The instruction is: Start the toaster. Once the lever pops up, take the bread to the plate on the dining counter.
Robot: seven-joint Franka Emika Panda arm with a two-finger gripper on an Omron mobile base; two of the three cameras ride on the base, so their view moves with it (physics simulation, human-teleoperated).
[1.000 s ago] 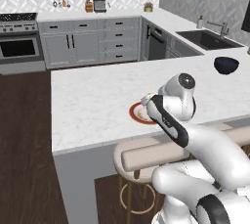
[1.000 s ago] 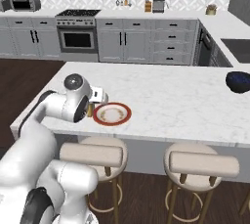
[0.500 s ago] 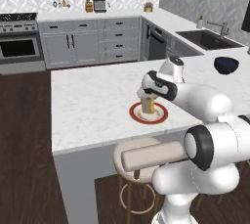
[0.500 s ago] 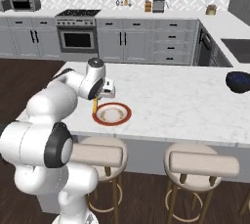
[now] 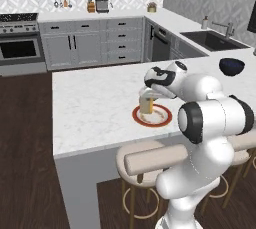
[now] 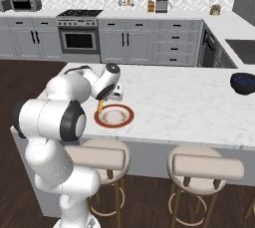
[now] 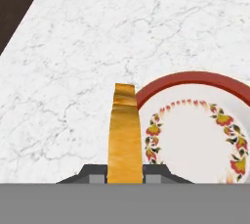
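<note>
My gripper (image 5: 146, 99) is clamped on the bread (image 7: 124, 135), which stands on edge between my fingertips. I hold the slice low over the plate (image 7: 205, 135), at its red rim on the side away from the dark blue bowl (image 6: 244, 82). The plate lies on the white marble counter (image 5: 95, 108), near the edge above the padded stools (image 6: 199, 165). The bowl sits well apart from the plate on the same counter.
</note>
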